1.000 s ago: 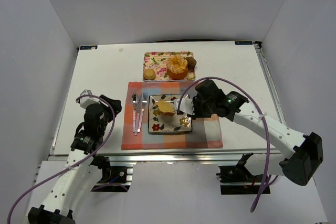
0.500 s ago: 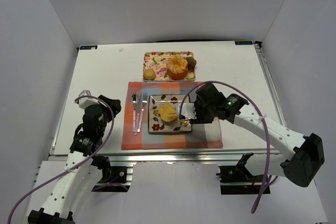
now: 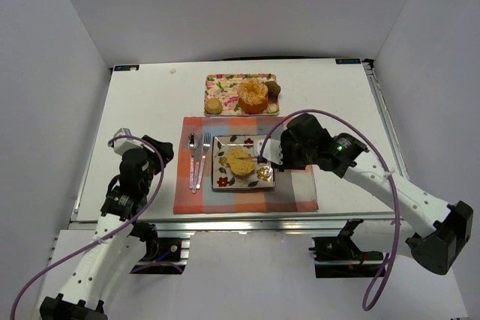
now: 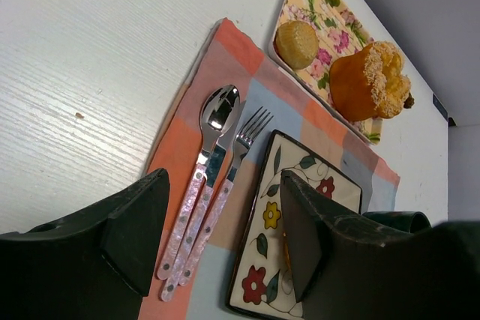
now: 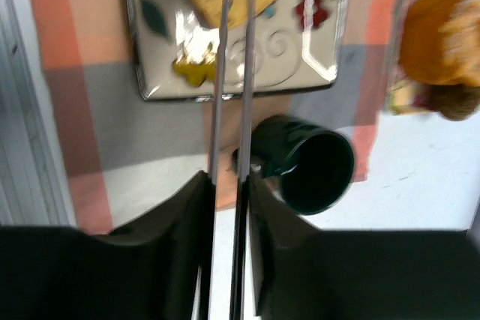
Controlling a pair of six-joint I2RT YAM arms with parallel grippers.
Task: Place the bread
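my right gripper (image 5: 227,185) clenched on tongs (image 5: 245,73), tips on bread (image 3: 239,161) on plate (image 3: 223,179); left gripper (image 4: 223,230) released, 9 o'clock of plate.

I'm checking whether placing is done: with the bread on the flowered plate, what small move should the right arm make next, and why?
Probably lift the tongs straight up. The bread already lies on the flowered plate, and the tongs' arms, nearly together, pass over it rather than gripping it.

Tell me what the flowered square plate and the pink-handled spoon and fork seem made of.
Flowered square plate: probably glazed ceramic, glossy with bright glare. Pink-handled spoon and fork: polished metal heads, mirror-like reflections; handles look like pearly plastic, though that is uncertain.
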